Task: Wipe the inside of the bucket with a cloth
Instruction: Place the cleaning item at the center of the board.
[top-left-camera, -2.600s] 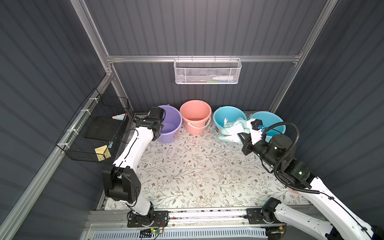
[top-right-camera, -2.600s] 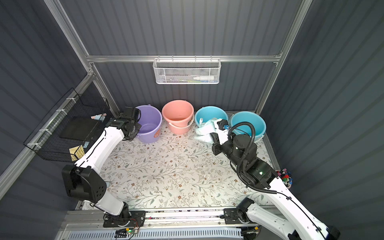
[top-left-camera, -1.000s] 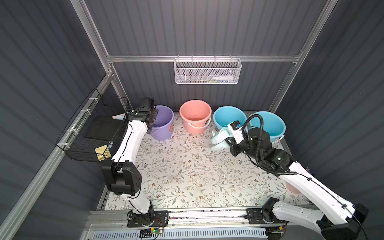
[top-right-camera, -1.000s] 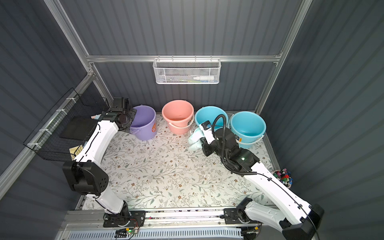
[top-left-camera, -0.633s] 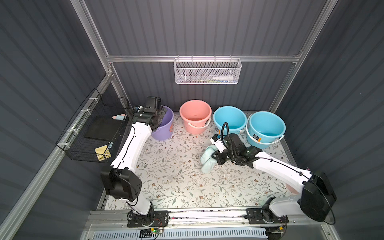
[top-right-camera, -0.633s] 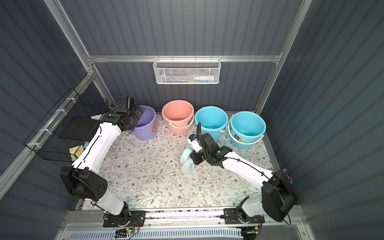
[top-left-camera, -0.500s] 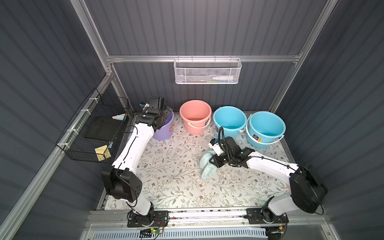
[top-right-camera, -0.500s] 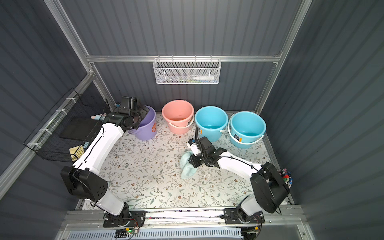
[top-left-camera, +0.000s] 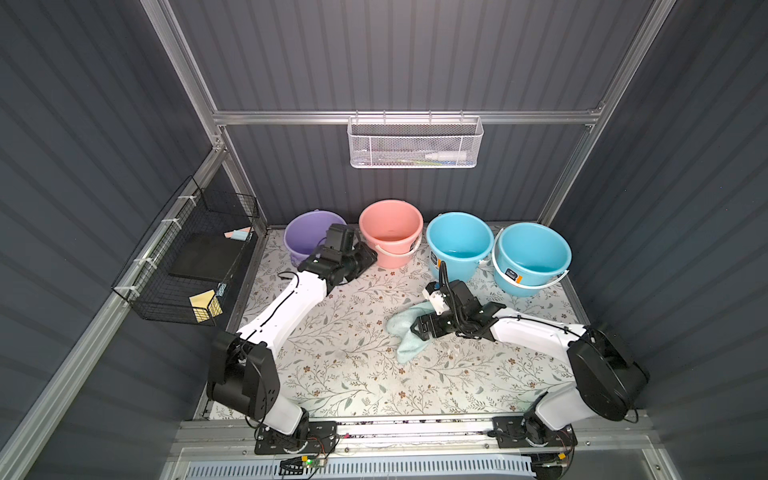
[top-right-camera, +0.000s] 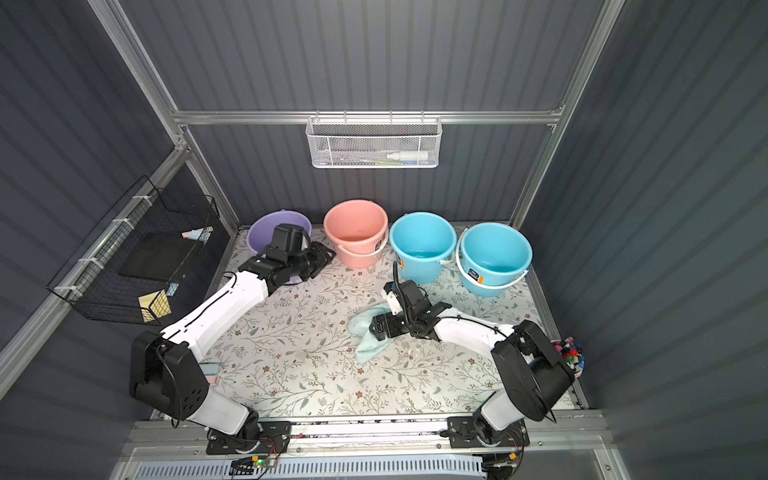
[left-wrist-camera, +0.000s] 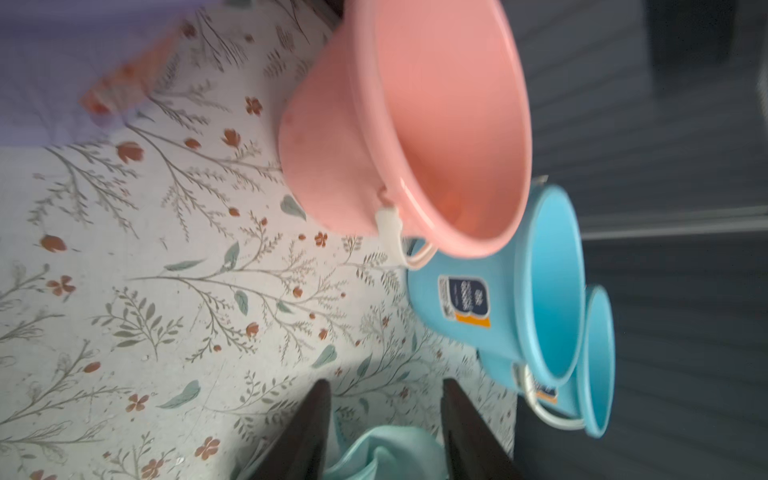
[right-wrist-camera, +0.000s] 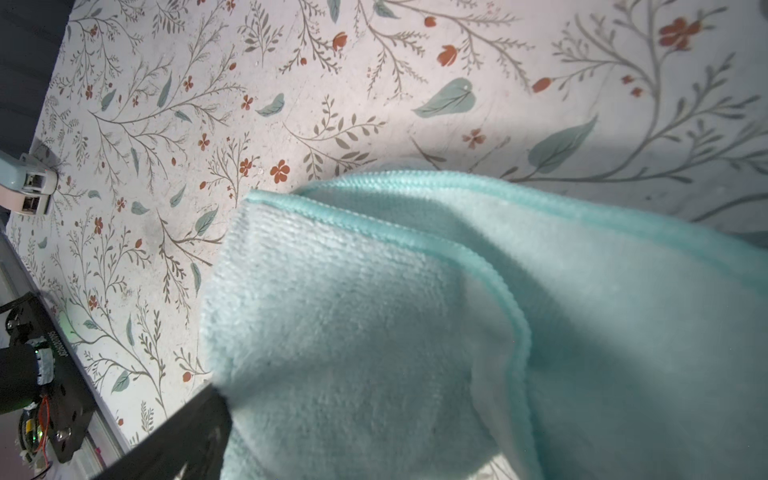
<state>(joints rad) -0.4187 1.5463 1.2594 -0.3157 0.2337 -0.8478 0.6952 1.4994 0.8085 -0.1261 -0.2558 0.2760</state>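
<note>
1. The pink bucket (top-left-camera: 388, 259) stands upright at the back of the floral table (top-left-camera: 332, 361). A purple bucket (top-left-camera: 305, 237) is on one side of it. The nearer blue bucket (top-left-camera: 457, 266) and the farther blue bucket (top-left-camera: 530, 282) are on the other side.
2. The cloth (top-left-camera: 405, 336) lies rumpled on the table, outside every bucket. It is in front of the pink bucket and off toward the blue side, near the nearer blue bucket but apart from it.
3. The right gripper (top-left-camera: 417, 328) sits low on the cloth. Its jaws are released. In the right wrist view one finger (right-wrist-camera: 178, 428) stands far out at the edge of the slack cloth (right-wrist-camera: 374, 332), and the other finger is covered.
4. The left gripper (top-left-camera: 368, 259) hangs at the foot of the pink bucket, on its purple-bucket side and well apart from the cloth. I cannot tell whether it touches the pink bucket.
5. In the left wrist view the left gripper's fingers (left-wrist-camera: 307, 428) stand partly apart, grasping nothing. The distant cloth (left-wrist-camera: 386, 457) shows through the gap.
</note>
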